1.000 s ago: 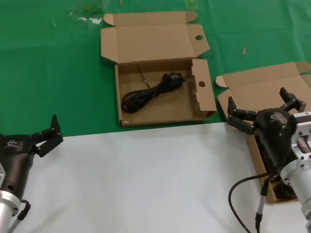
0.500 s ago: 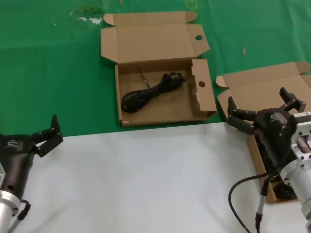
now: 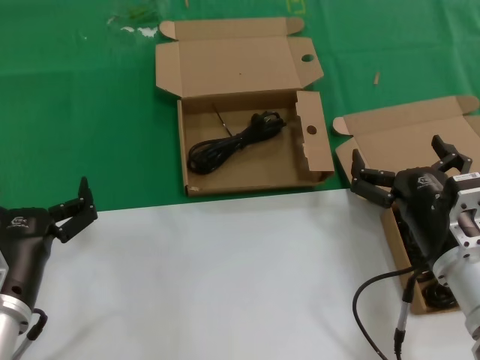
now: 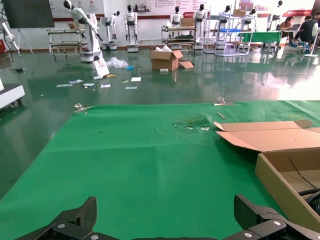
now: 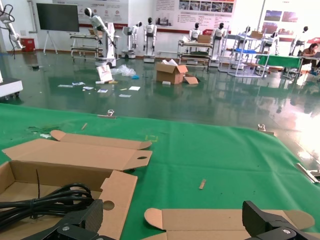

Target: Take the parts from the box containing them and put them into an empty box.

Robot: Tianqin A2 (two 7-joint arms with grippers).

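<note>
A shallow cardboard box with round-holed flaps [image 3: 319, 154] lies open at the middle of the green cloth, with one black coiled cable [image 3: 232, 142] inside. The right wrist view shows that cable [image 5: 45, 200] and the holed flap [image 5: 117, 192]. On the right lies the plain-lidded box [image 3: 397, 139]. My right gripper [image 3: 409, 166] hangs open over it and hides most of it. Dark cable loops [image 3: 441, 297] show in that box beside the arm. My left gripper [image 3: 75, 208] rests open at the near left, holding nothing. It looks over bare cloth, with the holed box's wall [image 4: 287, 182] at one side.
A white sheet [image 3: 225, 285] covers the table's near half, and green cloth [image 3: 75, 97] covers the far half. My own grey-black cable [image 3: 373, 300] loops beside the right arm. Small scraps [image 3: 377, 77] and white debris [image 3: 127, 28] lie on the cloth.
</note>
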